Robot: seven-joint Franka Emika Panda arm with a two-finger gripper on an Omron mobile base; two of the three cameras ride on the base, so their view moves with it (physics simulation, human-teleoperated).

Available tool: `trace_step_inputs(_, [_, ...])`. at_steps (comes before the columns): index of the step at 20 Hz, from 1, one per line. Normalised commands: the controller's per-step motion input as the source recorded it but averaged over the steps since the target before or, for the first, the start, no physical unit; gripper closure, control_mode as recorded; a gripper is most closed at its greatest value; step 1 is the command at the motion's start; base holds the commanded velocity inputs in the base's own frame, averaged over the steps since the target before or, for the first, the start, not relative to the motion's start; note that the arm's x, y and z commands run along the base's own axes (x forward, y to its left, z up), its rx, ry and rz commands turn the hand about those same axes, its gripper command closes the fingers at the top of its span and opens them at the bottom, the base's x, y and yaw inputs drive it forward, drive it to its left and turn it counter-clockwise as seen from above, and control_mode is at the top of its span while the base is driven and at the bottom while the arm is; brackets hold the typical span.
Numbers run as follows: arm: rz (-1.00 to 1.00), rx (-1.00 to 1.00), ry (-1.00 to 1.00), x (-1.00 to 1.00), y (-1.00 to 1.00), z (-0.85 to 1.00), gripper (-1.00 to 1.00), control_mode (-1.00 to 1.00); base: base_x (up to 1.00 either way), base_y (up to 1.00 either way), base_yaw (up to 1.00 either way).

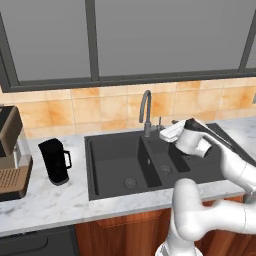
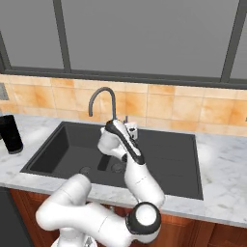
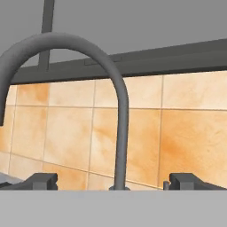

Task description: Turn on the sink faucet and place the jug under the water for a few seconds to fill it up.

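The pincer [image 3: 113, 182] stands wide and empty above the sink [image 1: 115, 165], its tips either side of the sink faucet [image 3: 119, 133] stem just ahead. The jug [image 1: 55, 161] stands upright on the marble surface [image 1: 50, 207], left of the basin, well apart from the pincer, beside a coffee machine [image 1: 12, 155].

left base view: from behind and left of the arm, looking forward and down at the sink [image 1: 120, 165]; moderately far.
right base view: from behind and right of the arm, same downward aim.
hand view: very near the sink faucet [image 3: 116, 111], facing the tiled wall [image 3: 186, 133] behind the sink.
shared: both base views hold the sink, faucet, jug [image 1: 55, 161], tabletop [image 1: 50, 207].
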Motion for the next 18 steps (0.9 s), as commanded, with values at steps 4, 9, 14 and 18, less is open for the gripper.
trace_step_inputs(4, [0.01, 0.0, 0.05, 0.46, -0.15, 0.0, -1.0, -1.0, 0.0, 0.0, 0.0])
trace_step_inputs(9, [0.03, 0.0, 0.01, 0.35, -0.4, 0.0, -1.0, -1.0, 0.0, 0.0, 0.0])
trace_step_inputs(14, [0.0, 0.0, 0.0, 0.16, -0.36, 0.0, -1.0, -1.0, 0.0, 0.0, 0.0])
trace_step_inputs(18, [0.0, 0.0, 0.0, 0.24, -0.25, 0.0, -1.0, -1.0, 0.0, 0.0, 0.0])
